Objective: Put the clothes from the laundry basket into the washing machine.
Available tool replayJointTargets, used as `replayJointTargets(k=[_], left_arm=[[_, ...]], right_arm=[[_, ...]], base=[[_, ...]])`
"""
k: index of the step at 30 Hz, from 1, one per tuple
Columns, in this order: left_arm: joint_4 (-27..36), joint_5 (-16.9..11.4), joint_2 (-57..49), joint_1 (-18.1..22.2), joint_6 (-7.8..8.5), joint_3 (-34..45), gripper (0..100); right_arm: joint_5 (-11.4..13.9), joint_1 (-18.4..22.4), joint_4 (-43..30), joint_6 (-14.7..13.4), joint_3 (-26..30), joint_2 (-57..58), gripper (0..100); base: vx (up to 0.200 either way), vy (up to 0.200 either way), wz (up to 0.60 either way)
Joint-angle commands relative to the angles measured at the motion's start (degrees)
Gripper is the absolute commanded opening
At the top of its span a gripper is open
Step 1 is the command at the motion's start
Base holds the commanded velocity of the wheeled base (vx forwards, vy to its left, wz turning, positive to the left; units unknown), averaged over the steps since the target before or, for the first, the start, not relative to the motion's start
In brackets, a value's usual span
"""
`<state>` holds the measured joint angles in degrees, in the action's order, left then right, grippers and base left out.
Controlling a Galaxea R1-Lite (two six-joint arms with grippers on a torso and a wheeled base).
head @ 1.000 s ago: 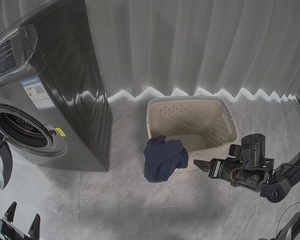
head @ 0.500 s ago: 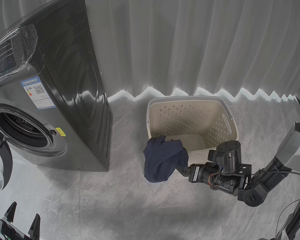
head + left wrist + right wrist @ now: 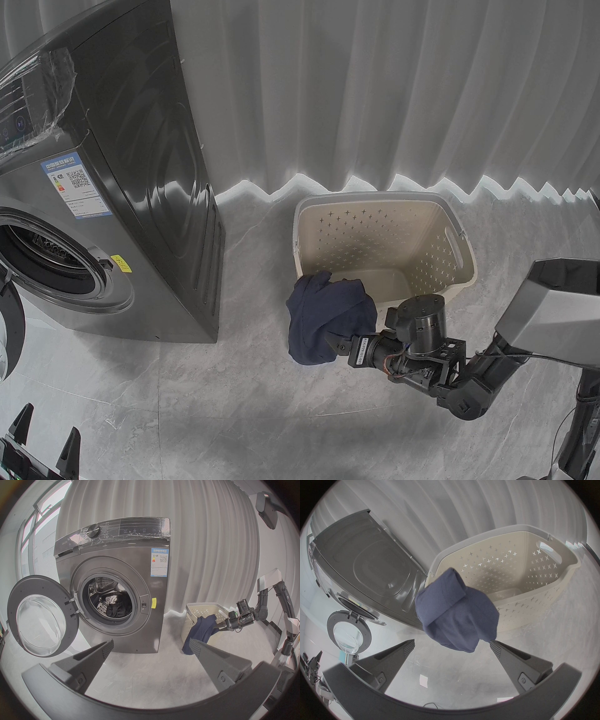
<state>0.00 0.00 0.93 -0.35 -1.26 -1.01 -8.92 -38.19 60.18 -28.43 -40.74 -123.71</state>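
A dark blue garment [image 3: 325,312] hangs over the front left rim of the cream laundry basket [image 3: 375,197], trailing down its outside toward the floor. My right gripper [image 3: 334,342] is open and level with the garment's lower part; in the right wrist view the garment [image 3: 456,614] has its lower edge between the spread fingertips [image 3: 407,644]. The grey washing machine [image 3: 125,156] stands to the left with its door [image 3: 40,617] swung open and dark clothes [image 3: 114,603] in the drum. My left gripper [image 3: 47,428] is open and low at the near left, holding nothing.
A white curtain [image 3: 375,94] hangs behind the basket and machine. Grey tiled floor [image 3: 250,400] lies between the machine and the basket. The open door [image 3: 9,325] juts out at the far left edge.
My right arm has swung left from beside the basket's front right corner until its open fingers reach the hanging garment. The garment, basket and left gripper have stayed put.
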Motion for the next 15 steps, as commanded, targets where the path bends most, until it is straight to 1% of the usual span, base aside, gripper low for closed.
replayJointTargets(k=[1,4,12,15], left_arm=[[0.0,0.0,-0.3,0.0,0.03,0.9,100],[0.0,0.0,-0.3,0.0,-0.06,0.9,100],[0.0,0.0,-0.3,0.0,-0.06,0.9,100],[0.0,0.0,-0.3,0.0,-0.06,0.9,100]], right_arm=[[0.1,0.0,0.4,0.1,-4.1,-5.7,100],[0.5,0.2,0.3,0.2,-6.4,-7.0,100],[0.5,0.9,0.6,0.4,-10.9,-11.5,100],[0.5,1.1,2.7,0.6,-11.6,-12.2,100]], base=[[0.0,0.0,0.0],[0.0,0.0,0.0],[0.0,0.0,0.0],[0.0,0.0,0.0]])
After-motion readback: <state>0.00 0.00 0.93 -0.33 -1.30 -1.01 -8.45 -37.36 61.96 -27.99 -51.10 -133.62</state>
